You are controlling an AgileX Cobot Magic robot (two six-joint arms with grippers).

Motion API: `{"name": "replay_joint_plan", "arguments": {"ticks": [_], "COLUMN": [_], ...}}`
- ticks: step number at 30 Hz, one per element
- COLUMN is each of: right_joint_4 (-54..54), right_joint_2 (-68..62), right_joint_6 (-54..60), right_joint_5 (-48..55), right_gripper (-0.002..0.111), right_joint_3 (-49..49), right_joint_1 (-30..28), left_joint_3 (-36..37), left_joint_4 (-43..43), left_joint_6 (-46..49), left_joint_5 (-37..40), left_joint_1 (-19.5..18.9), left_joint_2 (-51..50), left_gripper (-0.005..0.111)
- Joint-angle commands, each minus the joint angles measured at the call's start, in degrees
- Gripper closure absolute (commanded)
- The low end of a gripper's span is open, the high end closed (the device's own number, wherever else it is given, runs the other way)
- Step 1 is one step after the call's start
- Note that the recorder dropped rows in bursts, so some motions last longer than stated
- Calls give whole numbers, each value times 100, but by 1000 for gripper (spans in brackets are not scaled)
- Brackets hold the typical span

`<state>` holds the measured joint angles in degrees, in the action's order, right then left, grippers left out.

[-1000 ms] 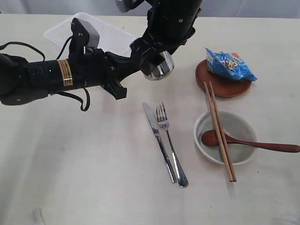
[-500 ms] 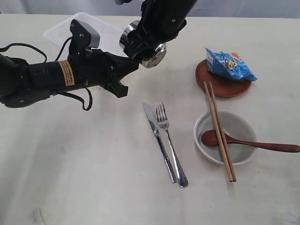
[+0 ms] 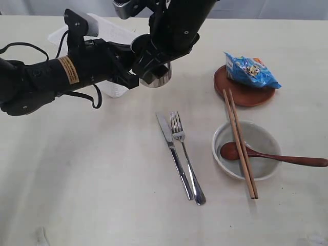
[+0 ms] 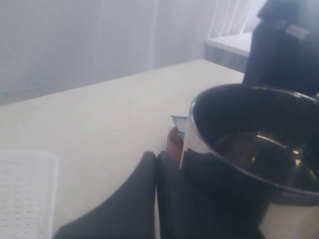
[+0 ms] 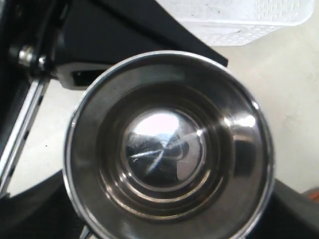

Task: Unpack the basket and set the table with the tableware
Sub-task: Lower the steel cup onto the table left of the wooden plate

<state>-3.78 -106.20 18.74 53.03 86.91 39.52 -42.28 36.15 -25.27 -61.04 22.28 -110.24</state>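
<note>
On the pale table (image 3: 102, 195) the knife (image 3: 173, 154), fork (image 3: 185, 154), plate (image 3: 246, 97) and bowl (image 3: 264, 139) with spoon (image 3: 287, 159) and chopsticks (image 3: 241, 151) are laid out. My right end effector (image 3: 149, 65) grips the cup (image 3: 154, 77) by the basket (image 3: 110, 31); placing it seems all that's left. My left end effector (image 4: 155, 174) looks closed, empty. My arms hide the basket's inside

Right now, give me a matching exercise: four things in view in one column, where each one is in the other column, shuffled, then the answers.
Things:
1 cup
2 snack packet
3 chopsticks
4 fork

Places:
A beside the knife
B across the bowl
C on the brown plate
D lifted off the table

Pairs: 1-D, 2-C, 3-B, 4-A.
</note>
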Motion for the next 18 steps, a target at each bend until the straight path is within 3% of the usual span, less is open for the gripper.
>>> {"name": "replay_joint_plan", "arguments": {"ticks": [1,6,10,18], "right_joint_4": [164,378,446,378], "right_joint_2": [-5,-170,-268,-268], "right_joint_6": [-79,-292,-500,-741], "right_joint_5": [-210,-313,-450,-280], "right_gripper": [109,109,109,109], "right_joint_3": [0,0,0,0], "right_joint_1": [-12,-12,-40,-546], "left_joint_3": [-11,-11,-11,-11], "left_joint_4": [201,237,237,237], "left_joint_6": [-88,-87,-87,-87], "left_joint_5": [-59,-154,283,658], "left_joint_1": [34,34,34,34], "left_joint_2": [52,277,430,487], "left_gripper": [107,107,107,107]}}
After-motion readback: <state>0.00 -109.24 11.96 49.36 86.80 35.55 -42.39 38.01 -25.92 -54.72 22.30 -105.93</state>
